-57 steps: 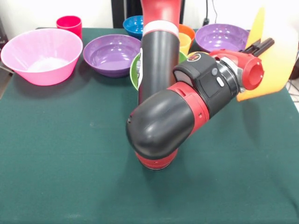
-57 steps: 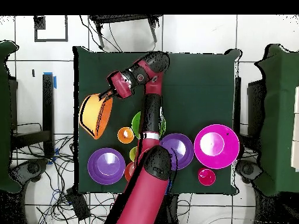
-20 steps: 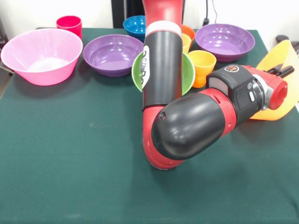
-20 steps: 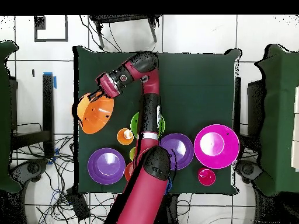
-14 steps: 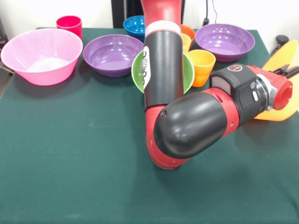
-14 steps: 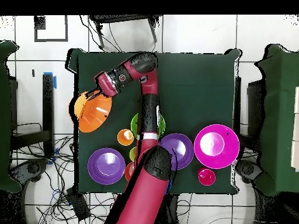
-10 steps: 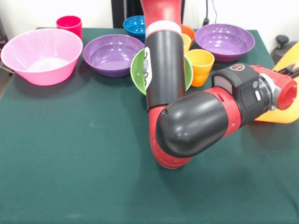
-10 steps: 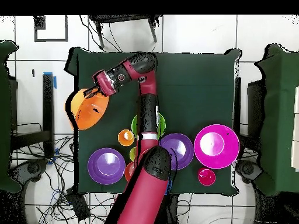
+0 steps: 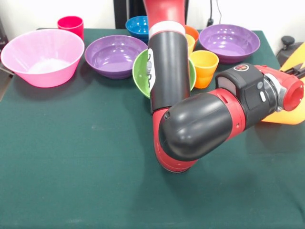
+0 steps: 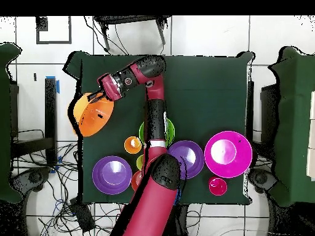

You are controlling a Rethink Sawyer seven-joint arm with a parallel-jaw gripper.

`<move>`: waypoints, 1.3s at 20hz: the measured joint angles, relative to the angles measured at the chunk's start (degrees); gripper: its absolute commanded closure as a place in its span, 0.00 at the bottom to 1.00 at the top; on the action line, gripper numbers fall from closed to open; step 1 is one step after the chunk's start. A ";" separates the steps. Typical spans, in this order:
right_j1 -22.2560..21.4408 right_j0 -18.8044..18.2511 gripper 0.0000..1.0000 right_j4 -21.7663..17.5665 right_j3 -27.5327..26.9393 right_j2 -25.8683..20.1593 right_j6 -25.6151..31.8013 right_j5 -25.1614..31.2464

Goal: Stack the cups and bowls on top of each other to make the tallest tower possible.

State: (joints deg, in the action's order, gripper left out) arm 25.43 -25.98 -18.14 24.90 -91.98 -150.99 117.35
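My gripper [image 9: 299, 71] is shut on the rim of the big orange bowl [image 9: 291, 112], which is tilted at the table's right edge; in the overhead view the gripper [image 10: 94, 98] holds the bowl [image 10: 92, 118] over the table's left edge. The other bowls stand at the far side: big pink [image 9: 43, 55], two purple [image 9: 114, 55] [image 9: 228, 40], green [image 9: 139, 71] partly behind the arm, blue [image 9: 135, 25], orange-red [image 9: 192, 32]. The red cup [image 9: 70, 24], pale yellow cup [image 9: 189, 44] and orange cup [image 9: 205, 67] stand among them.
My arm's elbow [image 9: 190, 129] hangs low over the middle of the green table [image 9: 71, 157]. The table's edge [image 10: 79, 92] lies under the held bowl. Cables and chairs lie on the floor around the table.
The arm has swung the big orange bowl outward to the table's edge, right in the front view, and tipped it lower. In the last half second it has barely moved.
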 measured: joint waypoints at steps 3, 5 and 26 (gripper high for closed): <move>0.01 -0.22 1.00 0.26 0.35 0.09 0.00 0.00; 0.04 -0.47 1.00 0.40 0.73 0.14 0.06 0.00; -0.22 -2.90 1.00 0.57 1.94 3.57 38.88 0.46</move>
State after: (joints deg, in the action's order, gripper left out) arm 25.20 -28.88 -17.57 26.84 -88.41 -112.10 117.81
